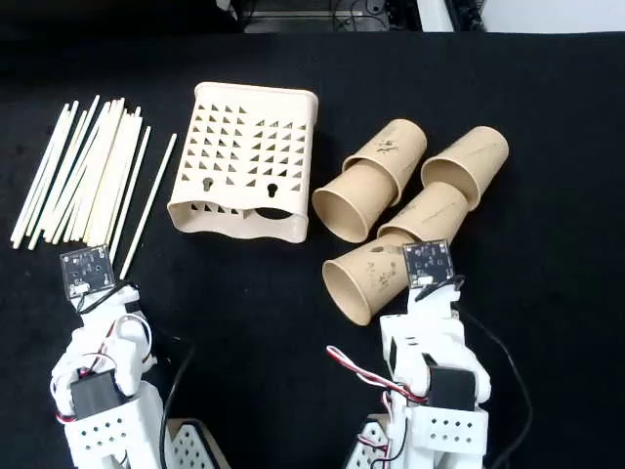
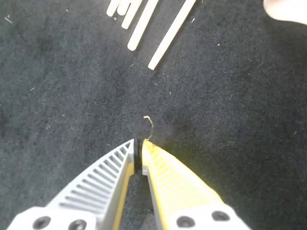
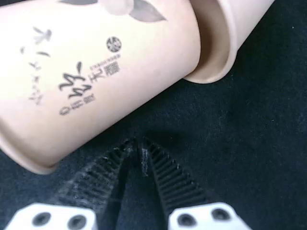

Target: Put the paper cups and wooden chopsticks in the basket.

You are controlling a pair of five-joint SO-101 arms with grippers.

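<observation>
Where the high view looks down on the black table, the basket lies flat, its opening toward the arms. It sits between the wooden chopsticks on its left and five toppled paper cups on its right.

Left wrist view: the left gripper has its tips pressed together, empty, above the table, with chopstick ends ahead.

Right wrist view: the right gripper is likewise closed on nothing, just beside the nearest cup.

The basket lies between chopsticks to its left and paper cups to its right.
</observation>
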